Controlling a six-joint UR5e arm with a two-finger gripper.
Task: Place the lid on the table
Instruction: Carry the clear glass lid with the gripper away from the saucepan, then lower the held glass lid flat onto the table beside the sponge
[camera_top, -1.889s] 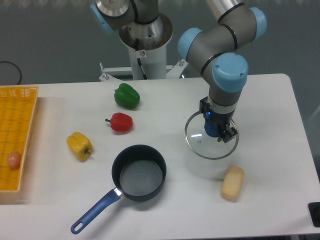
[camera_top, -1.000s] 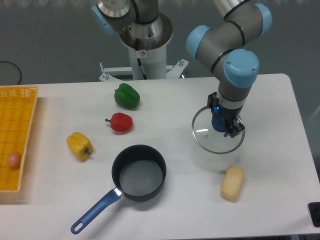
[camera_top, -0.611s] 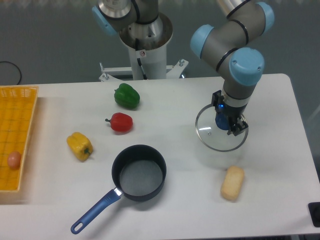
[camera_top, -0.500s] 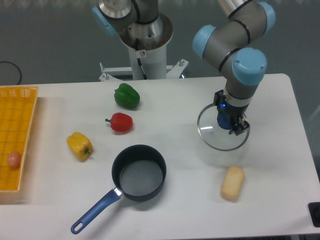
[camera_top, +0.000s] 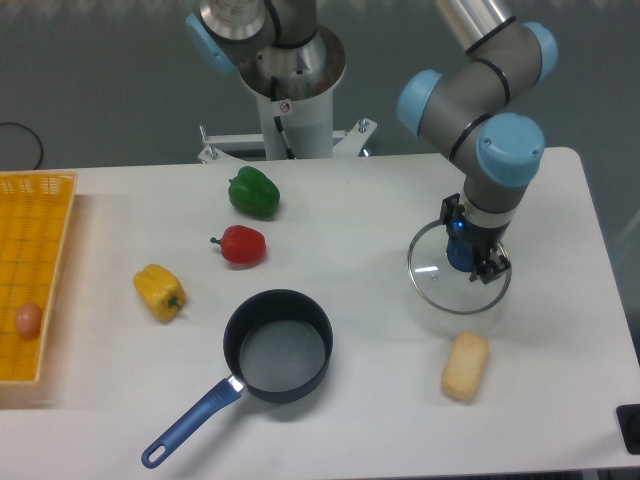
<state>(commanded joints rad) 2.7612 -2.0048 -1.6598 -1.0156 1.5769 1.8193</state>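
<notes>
The lid (camera_top: 436, 280) is a round clear glass disc with a thin metal rim and a blue knob. It is held level over the right part of the white table (camera_top: 350, 200), casting a faint shadow below. My gripper (camera_top: 468, 256) points straight down over its centre, shut on the blue knob. Whether the rim touches the tabletop cannot be told.
A dark saucepan (camera_top: 277, 345) with a blue handle stands at the front centre. A bread roll (camera_top: 466, 365) lies just in front of the lid. Green (camera_top: 253, 192), red (camera_top: 241, 244) and yellow (camera_top: 160, 291) peppers lie left of centre. A yellow mesh tray (camera_top: 34, 270) holds an egg (camera_top: 29, 319).
The gripper has carried the lid steadily to the right across the table, away from the saucepan, and slightly nearer the bread roll. Nothing else moved.
</notes>
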